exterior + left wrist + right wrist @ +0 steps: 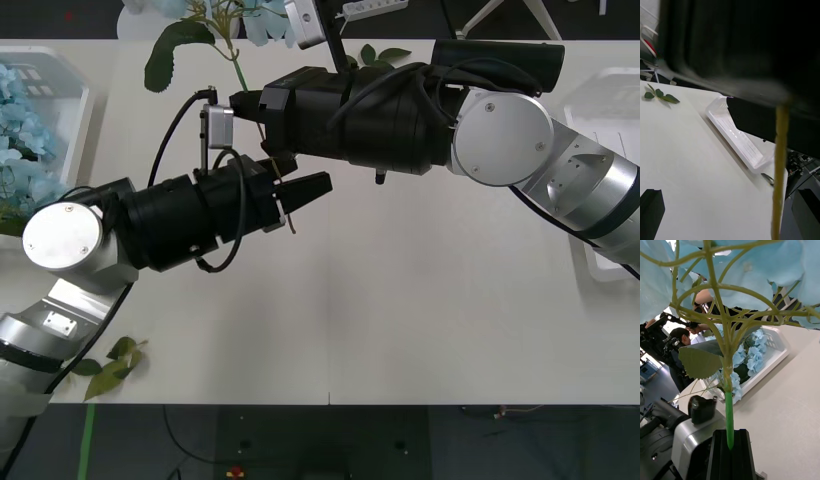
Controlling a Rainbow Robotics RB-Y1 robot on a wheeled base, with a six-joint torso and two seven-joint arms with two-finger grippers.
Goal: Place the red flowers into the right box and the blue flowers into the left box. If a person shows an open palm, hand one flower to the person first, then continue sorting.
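While the right gripper (729, 450) clamps a blue flower's stalk (729, 416), the left gripper (726, 210) jaws gape; stalk between.

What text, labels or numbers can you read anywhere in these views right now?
None readable.
A small label on the left arm's silver joint housing is too small to read.
No print shows on the left box, the right box or the held blue flower's stem.
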